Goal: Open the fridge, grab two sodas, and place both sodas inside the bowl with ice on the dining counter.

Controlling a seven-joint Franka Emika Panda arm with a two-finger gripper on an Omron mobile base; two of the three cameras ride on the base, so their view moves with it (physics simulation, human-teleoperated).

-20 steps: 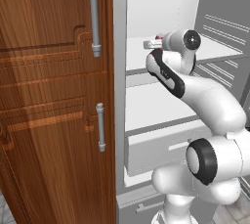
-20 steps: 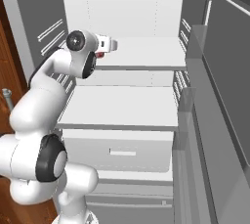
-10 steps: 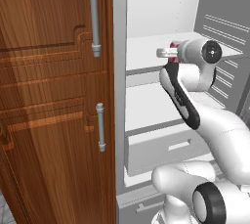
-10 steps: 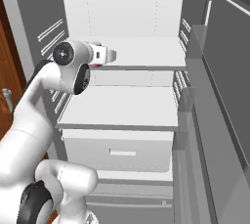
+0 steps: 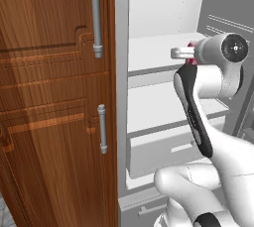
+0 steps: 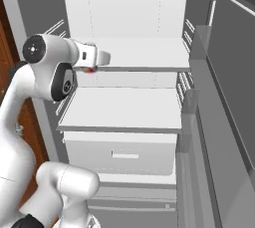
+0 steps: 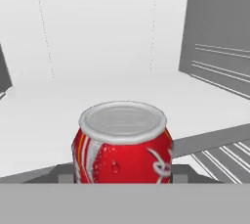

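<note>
Left base view: the arm has swung rightward across the open fridge (image 5: 163, 87) over the last second, carrying the jaws (image 5: 184, 53) out along the upper shelf (image 5: 154, 47) level. A sliver of red soda (image 5: 190, 60) shows just behind the jaws, against the wrist. The brown wooden cabinet (image 5: 49, 97) stands well off to the side, untouched.

Right base view: the wrist now sits nearer the fridge's front edge than it did a second ago, with the jaws (image 6: 99, 58) pointing across the upper shelf and a red patch of the can (image 6: 89, 69) just beneath them. That reads as a withdrawal with the can in hand.

Hand view: the soda fills the space directly ahead of the jaws (image 7: 122, 181), silver top up, upright, sitting right between them. The fingers themselves show on either side of the can, and the jaws appear to be pinching it.

My judgement: the second can is secured and coming out; the carry to the bowl on the dining table comes next.
</note>
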